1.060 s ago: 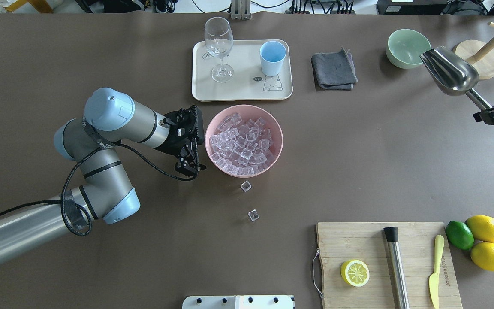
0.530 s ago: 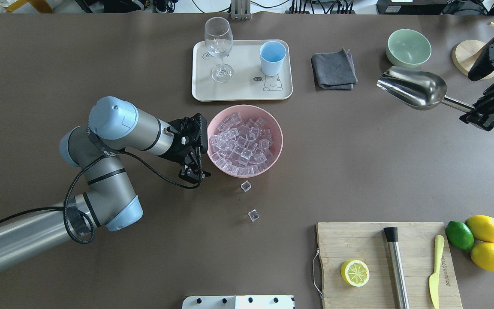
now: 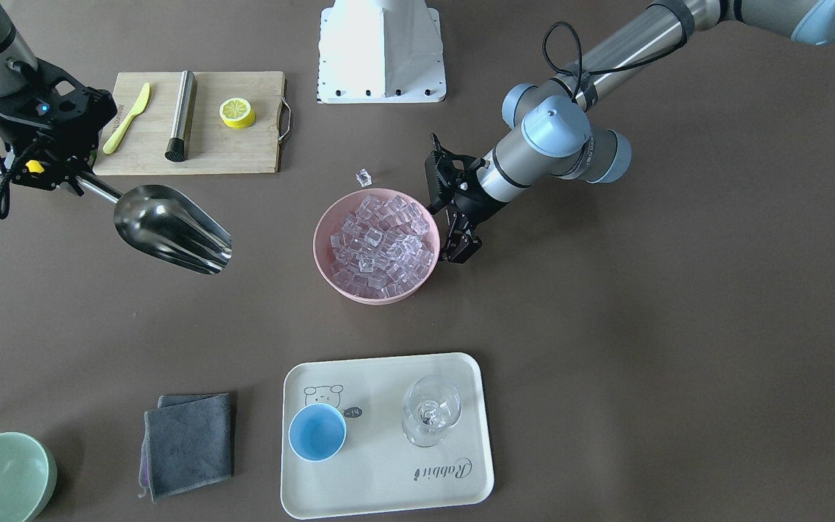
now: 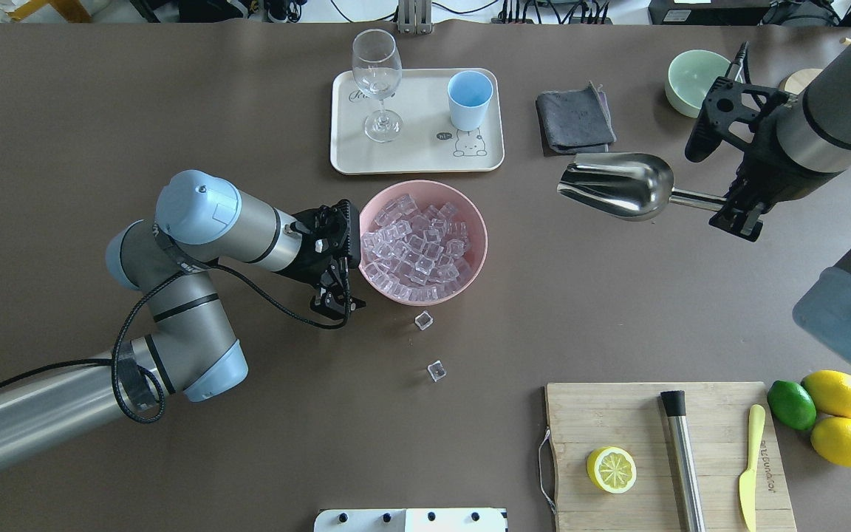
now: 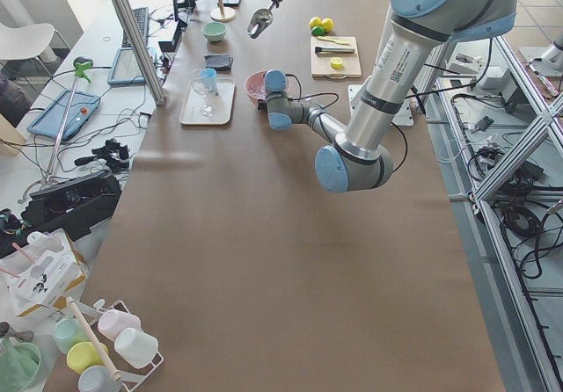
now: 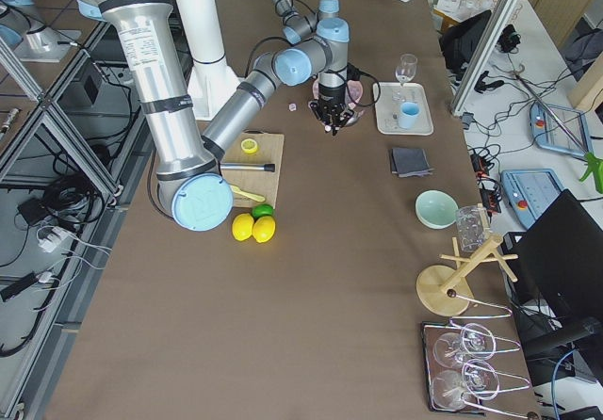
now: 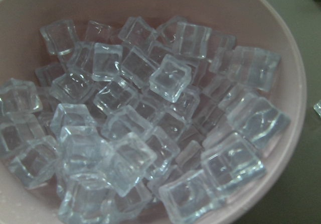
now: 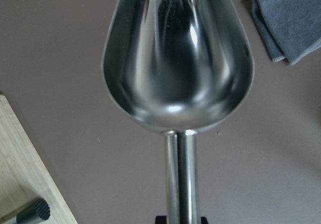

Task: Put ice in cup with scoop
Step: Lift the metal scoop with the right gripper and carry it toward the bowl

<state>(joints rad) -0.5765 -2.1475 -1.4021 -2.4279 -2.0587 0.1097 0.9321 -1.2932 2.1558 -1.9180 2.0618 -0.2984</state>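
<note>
The ice [image 4: 414, 247] fills a pink bowl [image 4: 483, 244] at the table's middle; it also shows in the front view [image 3: 381, 243] and close up in the left wrist view [image 7: 150, 123]. Two loose cubes [image 4: 423, 320] lie just in front of the bowl. The light-blue cup [image 4: 470, 100] stands upright and empty on a cream tray [image 4: 411, 155], behind the bowl. My right gripper [image 4: 736, 210] is shut on the handle of the silver scoop [image 4: 617, 188], held level and empty above the table, right of the bowl. My left gripper [image 4: 335, 301] sits low beside the bowl's left rim, fingers wide apart, holding nothing.
A wine glass [image 4: 377, 81] stands on the tray beside the cup. A grey cloth [image 4: 575, 120] and a pale green bowl [image 4: 691, 81] lie at the back right. A cutting board [image 4: 617, 414] with half a lemon, a steel cylinder and a yellow knife is front right.
My right arm has swung the scoop left from the table's far right toward the middle and turned its mouth to the left. My left gripper has shifted slightly closer along the bowl's left rim.
</note>
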